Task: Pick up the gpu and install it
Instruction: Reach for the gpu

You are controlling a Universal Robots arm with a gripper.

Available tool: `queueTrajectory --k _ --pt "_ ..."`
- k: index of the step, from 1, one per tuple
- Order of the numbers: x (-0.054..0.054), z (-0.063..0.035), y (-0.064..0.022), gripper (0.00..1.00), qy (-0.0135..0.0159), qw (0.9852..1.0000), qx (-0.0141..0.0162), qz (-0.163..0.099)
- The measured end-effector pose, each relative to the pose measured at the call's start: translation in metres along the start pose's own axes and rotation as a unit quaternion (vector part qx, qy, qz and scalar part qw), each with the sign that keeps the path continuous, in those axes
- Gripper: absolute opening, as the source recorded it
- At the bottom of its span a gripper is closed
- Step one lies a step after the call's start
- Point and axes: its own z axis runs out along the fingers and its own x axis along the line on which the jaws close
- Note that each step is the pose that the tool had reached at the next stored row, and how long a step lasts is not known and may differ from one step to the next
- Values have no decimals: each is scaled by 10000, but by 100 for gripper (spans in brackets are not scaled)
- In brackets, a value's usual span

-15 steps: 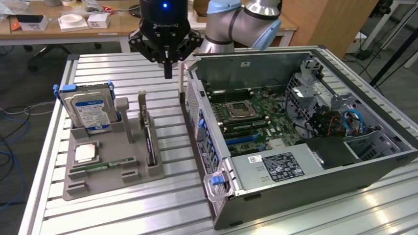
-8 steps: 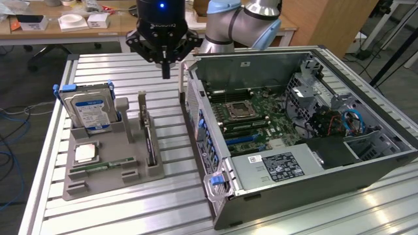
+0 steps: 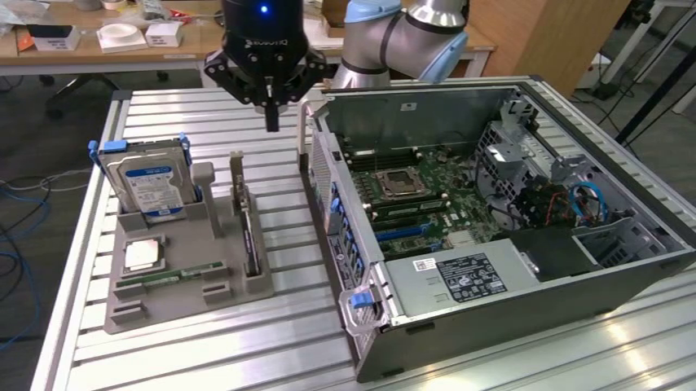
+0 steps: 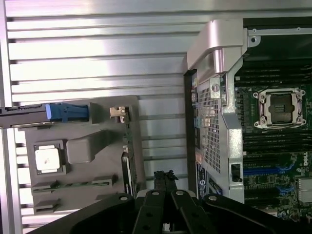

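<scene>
**GPU (image 3: 246, 228) on edge in grey holder (image 3: 185, 244); gripper (image 3: 272, 120) empty**

GPU stands in the holder slot on the side nearest the open computer case (image 3: 490, 244). Gripper hangs above the slatted table (image 3: 218, 350), over the gap between holder and case. Its fingers are pressed together, pinching nothing and apart from the card. Hard drive (image 3: 152, 183) stands upright at the holder's other side. Processor chip (image 3: 142, 255) lies flat and memory stick (image 3: 174, 275) stands on its long edge in the holder.

ROBOTIQ brand on the claw (image 3: 272, 122)
</scene>
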Motion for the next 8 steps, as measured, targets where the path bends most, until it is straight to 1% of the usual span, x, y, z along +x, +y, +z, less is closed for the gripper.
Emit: queueTrajectory --k 8 --pt "56 0 -4 11 0 10000 0 0"
